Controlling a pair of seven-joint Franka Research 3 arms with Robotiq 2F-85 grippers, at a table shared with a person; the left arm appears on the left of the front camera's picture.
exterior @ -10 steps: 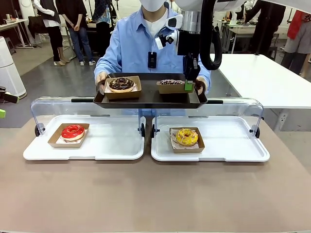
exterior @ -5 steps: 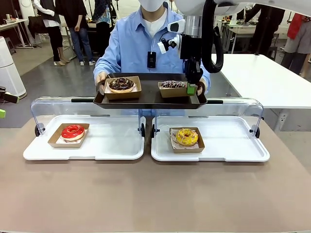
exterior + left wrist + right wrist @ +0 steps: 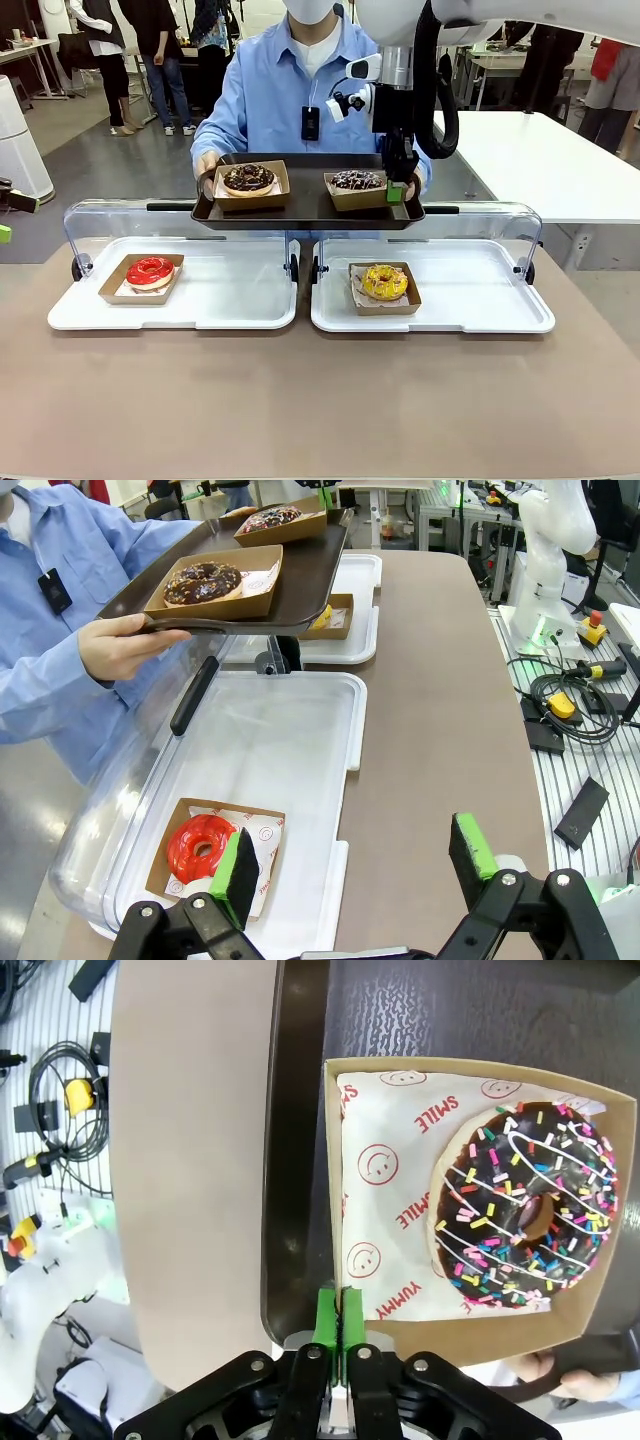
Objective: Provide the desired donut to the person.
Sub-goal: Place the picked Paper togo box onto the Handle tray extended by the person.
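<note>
With the right gripper [image 3: 341,1325] pinched shut on the rim of the sprinkled donut's box [image 3: 470,1195] on the person's tray [image 3: 307,205] (left gripper [image 3: 355,865] gaping, empty), a lift before letting go risks tipping it.

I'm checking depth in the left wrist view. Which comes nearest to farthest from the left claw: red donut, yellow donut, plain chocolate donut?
From the left claw:
1. Red donut, in the near white tray, just beyond one finger.
2. Plain chocolate donut, on the person's dark tray, near end.
3. Yellow donut, under that tray, mostly hidden.

person [image 3: 300,80] holding tray [image 3: 305,205] — two donuts, right hand [image 3: 396,190] at box [image 3: 356,190]
</note>
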